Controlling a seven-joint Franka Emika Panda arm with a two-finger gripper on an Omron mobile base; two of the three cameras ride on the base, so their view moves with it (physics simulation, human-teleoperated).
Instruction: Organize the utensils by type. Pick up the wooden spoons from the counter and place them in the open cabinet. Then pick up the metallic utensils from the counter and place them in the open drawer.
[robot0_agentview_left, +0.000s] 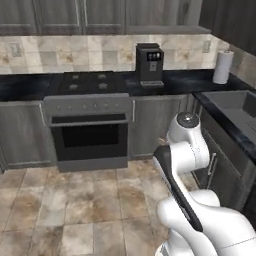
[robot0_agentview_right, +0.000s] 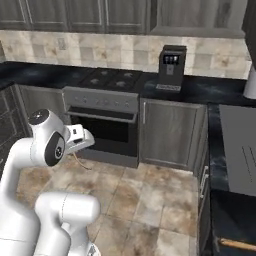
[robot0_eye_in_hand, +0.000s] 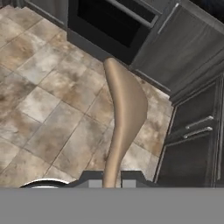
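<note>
Pale wood fills the middle of the hand view: a wooden spoon (robot0_eye_in_hand: 124, 109), pinched by its handle between the two tips of the claw (robot0_eye_in_hand: 112, 177), with the bowl end stretching away toward twelve o'clock over the tiled floor (robot0_eye_in_hand: 39, 109). I'd judge it is held low on the handle so the broad bowl leads the way into the cabinet, and clear of the table so the base can travel with it.

The arm (robot0_agentview_left: 186, 150) is folded in close to the body, elbow high, the forearm angled downward so the hand looks at the floor. From the right side the hand (robot0_agentview_right: 80, 137) sits at about nine o'clock of the oven (robot0_agentview_right: 102, 125), and a thin sliver of the spoon hangs beneath it. The coffee machine (robot0_agentview_left: 149, 64) stands on the dark table at the back.
</note>
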